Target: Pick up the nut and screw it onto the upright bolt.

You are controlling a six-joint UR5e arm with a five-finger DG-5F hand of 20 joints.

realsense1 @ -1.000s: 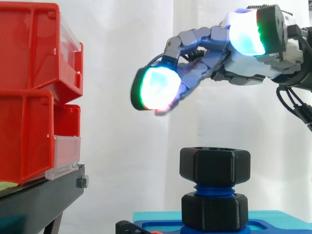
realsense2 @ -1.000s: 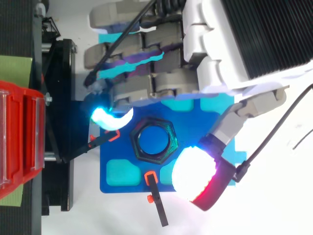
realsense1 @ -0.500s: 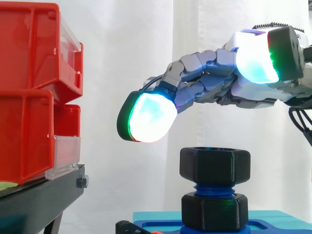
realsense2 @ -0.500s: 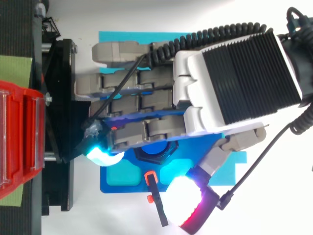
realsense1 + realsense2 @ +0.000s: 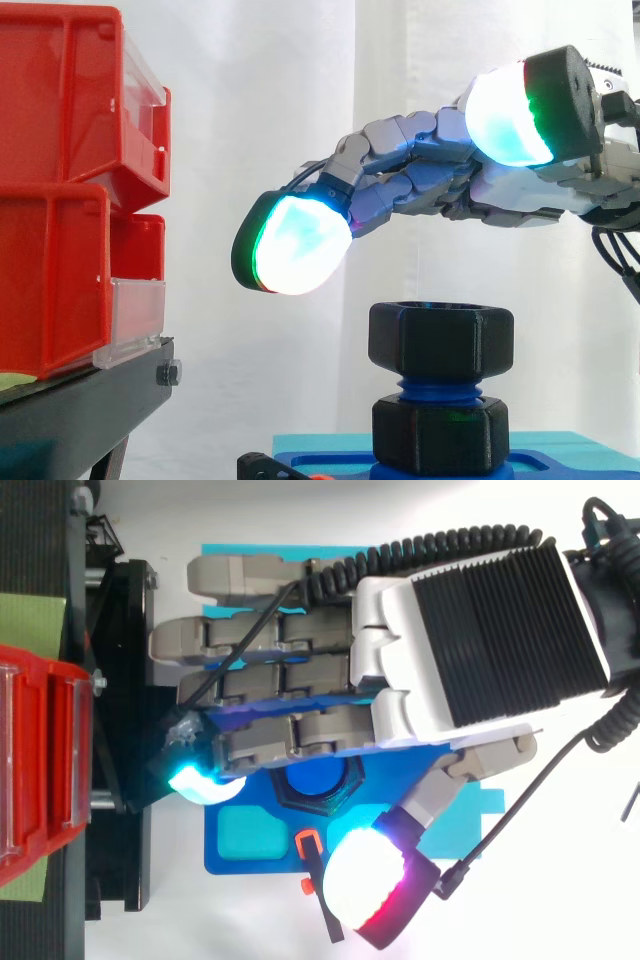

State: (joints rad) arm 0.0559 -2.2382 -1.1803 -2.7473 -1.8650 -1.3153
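A black hex nut sits on top of the upright blue bolt, above a second black hex piece at the bolt's foot. From above, the nut's rim rings the blue bolt top. My hand hovers above the nut without touching it, open and holding nothing. Its fingers reach left, with a glowing fingertip left of and above the nut. In the top view the hand covers the far half of the nut, and the thumb pad glows on the near side.
The bolt stands on a blue plate over a teal base. Stacked red bins on a black stand fill the left. A black clip with an orange end lies at the plate's near edge.
The fingers have uncurled and stretched out to the left. The hand has shifted over the nut, which stays on the bolt.
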